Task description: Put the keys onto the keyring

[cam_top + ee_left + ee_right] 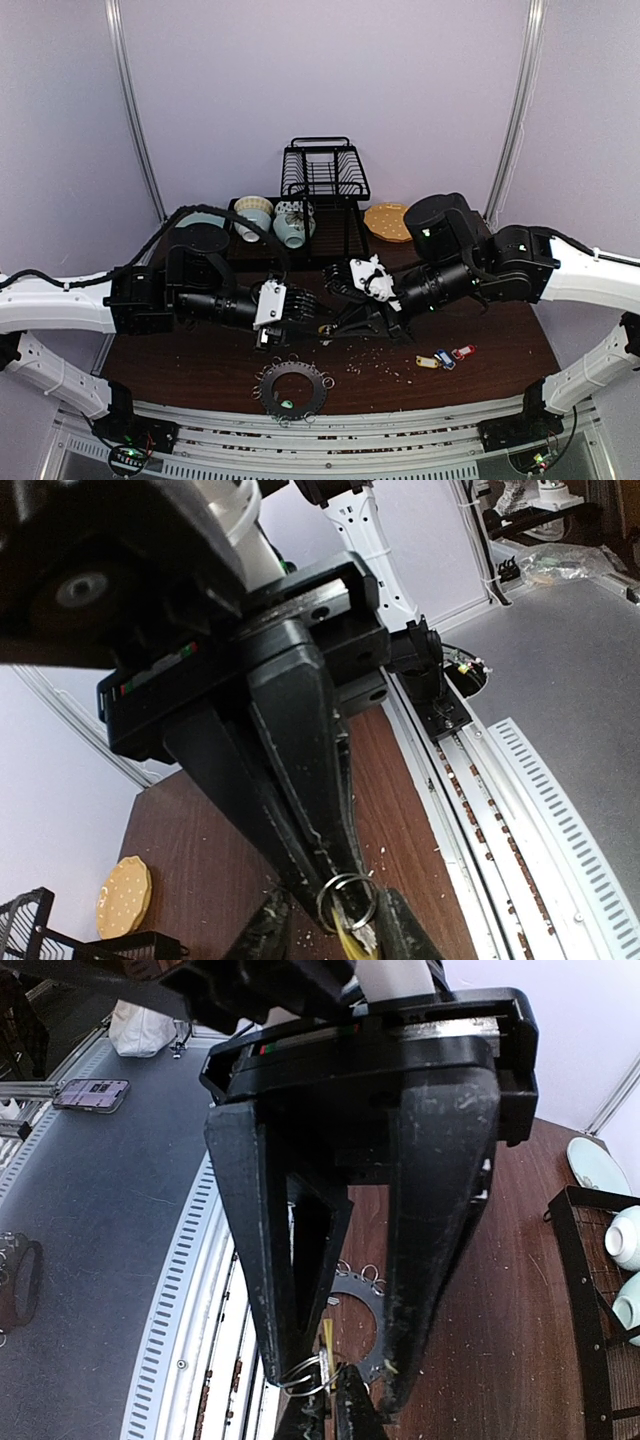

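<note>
Left gripper (335,878): fingers apart, their tips around a small metal split ring (347,901); the fingers reach toward the right arm.
Split ring: held well above the worktop (200,365), its open loop facing the left wrist camera.
Yellow tag (352,945): hangs just below the split ring; its long axis runs down out of the left wrist view. In the right wrist view it shows as a thin upright strip, edge-on.
Right gripper (337,1380): fingers pressed together at the split ring, reaching toward the left arm. A strip of worktop shows between one finger of the left gripper and the tag; I cannot tell whether the other finger touches it.
Meeting point: the two grippers come tip to tip over the middle of the worktop.
Keyring (270,392): lies flat near the front edge, just in front of the gripper tips, with small rings around its rim and a green tag (287,404) at its near side.
Loose keys: yellow (427,362), blue (443,357) and red (464,352) tags lie in a short row to the right, well apart from the keyring. The row and the red tag's long axis slant up to the right.
Crumbs (375,355): scattered between the keyring and the loose keys.
Orange plate (388,221): at the back, beside the black dish rack (325,175).
</note>
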